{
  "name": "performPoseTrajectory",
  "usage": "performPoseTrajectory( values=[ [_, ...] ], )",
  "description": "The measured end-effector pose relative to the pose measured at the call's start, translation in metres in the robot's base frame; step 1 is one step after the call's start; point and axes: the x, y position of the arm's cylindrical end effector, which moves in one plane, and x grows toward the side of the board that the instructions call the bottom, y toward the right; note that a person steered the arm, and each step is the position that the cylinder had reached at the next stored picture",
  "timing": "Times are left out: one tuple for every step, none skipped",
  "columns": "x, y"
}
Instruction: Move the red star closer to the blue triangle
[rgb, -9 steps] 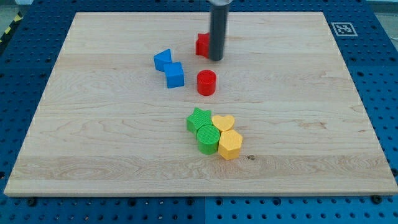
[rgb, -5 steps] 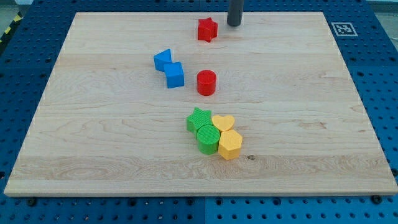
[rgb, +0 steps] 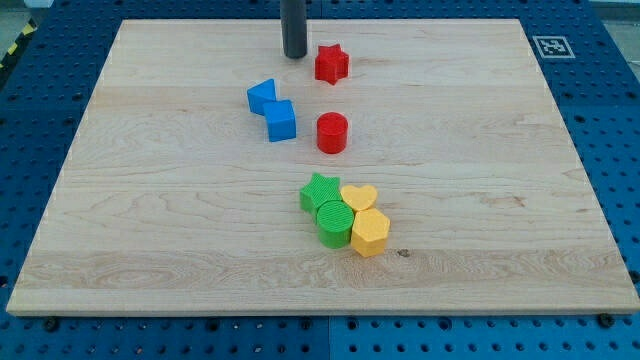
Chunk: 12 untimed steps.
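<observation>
The red star (rgb: 331, 64) lies near the view's top, right of centre-left. The blue triangle (rgb: 262, 96) lies lower and to the left of it, touching the blue cube (rgb: 281, 121). My tip (rgb: 294, 55) rests on the board just left of the red star, with a small gap between them, and above and to the right of the blue triangle. The rod rises straight up out of the view's top.
A red cylinder (rgb: 332, 132) stands right of the blue cube. Lower down sits a tight cluster: green star (rgb: 319, 190), green cylinder (rgb: 335, 224), yellow heart (rgb: 359, 196), yellow hexagon (rgb: 369, 232). A marker tag (rgb: 551, 46) is at the board's top right corner.
My tip went from in front of the red star to its upper right, then across to its left side. The red star has shifted only slightly.
</observation>
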Motion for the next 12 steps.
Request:
performPoseTrajectory(
  values=[
    [-0.02, 0.054],
    [0.017, 0.082],
    [0.079, 0.039],
    [0.098, 0.011],
    [0.083, 0.013],
    [0.041, 0.019],
    [0.014, 0.007],
    [0.024, -0.049],
    [0.064, -0.082],
    [0.085, -0.065],
    [0.088, -0.057],
    [0.07, -0.08]
  ],
)
